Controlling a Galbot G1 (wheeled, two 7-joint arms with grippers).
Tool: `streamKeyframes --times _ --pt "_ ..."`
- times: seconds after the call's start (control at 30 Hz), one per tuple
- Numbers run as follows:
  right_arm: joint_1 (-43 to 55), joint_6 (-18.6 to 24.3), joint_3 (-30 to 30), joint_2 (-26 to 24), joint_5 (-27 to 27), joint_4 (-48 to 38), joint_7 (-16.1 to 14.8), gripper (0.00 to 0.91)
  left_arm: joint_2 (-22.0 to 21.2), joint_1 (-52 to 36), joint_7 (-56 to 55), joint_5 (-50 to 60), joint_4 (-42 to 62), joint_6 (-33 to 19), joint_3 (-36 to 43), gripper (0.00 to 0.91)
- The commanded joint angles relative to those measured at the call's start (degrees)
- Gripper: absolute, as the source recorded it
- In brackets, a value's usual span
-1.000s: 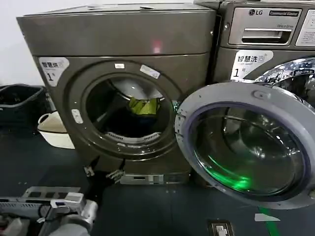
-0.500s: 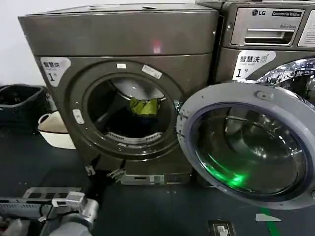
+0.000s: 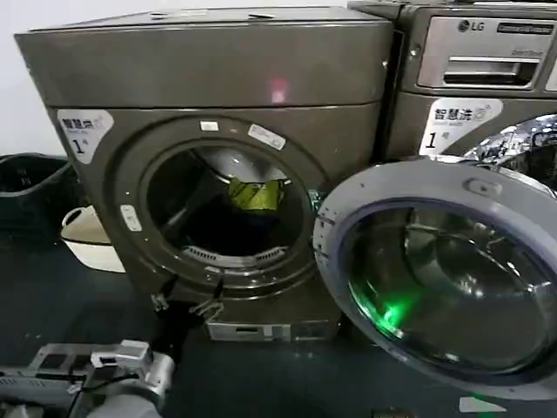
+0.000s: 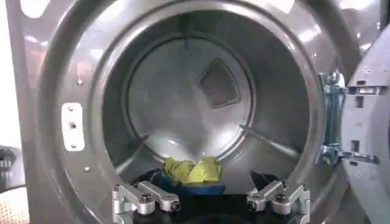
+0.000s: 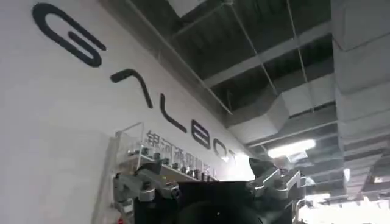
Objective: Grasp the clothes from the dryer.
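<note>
The dryer (image 3: 209, 165) stands with its round door (image 3: 444, 270) swung wide, off to the side of the left gripper's (image 4: 210, 199) fingers (image 4: 146, 198), and its porthole lies straight ahead of them. A second machine (image 3: 474, 78) with an LG logo stands beside the dryer, beyond the open door. The clothes (image 4: 190, 173) lie on the drum floor, just past the left fingers and between their two tips: a yellow-green piece (image 4: 192, 169) resting on a dark blue piece (image 4: 195, 186). A dark basket (image 3: 30, 183) and a white basket (image 3: 87, 235) sit on the floor at the dryer's other side. The left fingers are spread wide, holding nothing, just outside the porthole's lower rim. The right gripper (image 5: 207, 190) points up toward a wall and ceiling, its fingers (image 5: 143, 185) also wide and empty.
</note>
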Motion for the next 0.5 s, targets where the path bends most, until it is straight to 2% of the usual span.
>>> streamKeyframes --times 0.03,0.2,0.27,0.3,0.33,0.5 --pt "0.0 0.5 0.1 0.2 0.3 0.1 -0.3 0.907 0.1 -0.4 0.0 -0.1 0.4 -0.1 -0.2 0.907" --pt "-0.3 -0.3 0.2 0.5 -2.0 0.6 -1.3 0.907 0.0 -2.7 -0.1 -0.4 2.3 -0.6 -0.7 0.907" --pt "-0.4 2.2 -0.6 0.7 -6.0 0.5 -3.7 0.907 0.2 -4.6 -0.1 -0.4 3.4 -0.9 -1.0 0.907" --pt "-0.4 4.7 -1.2 1.0 -10.0 0.3 -5.3 0.907 0.5 -5.8 -0.1 -0.8 3.8 -1.1 -1.2 0.907" --pt "-0.4 4.8 -1.4 1.0 -11.1 0.4 -5.5 0.907 0.7 -6.4 -0.1 -1.2 4.2 -1.1 -1.3 0.907" --pt "-1.3 4.7 -0.3 1.0 -10.2 1.3 -5.0 0.907 1.7 -14.0 -0.3 -1.6 12.6 -2.6 1.1 0.907"
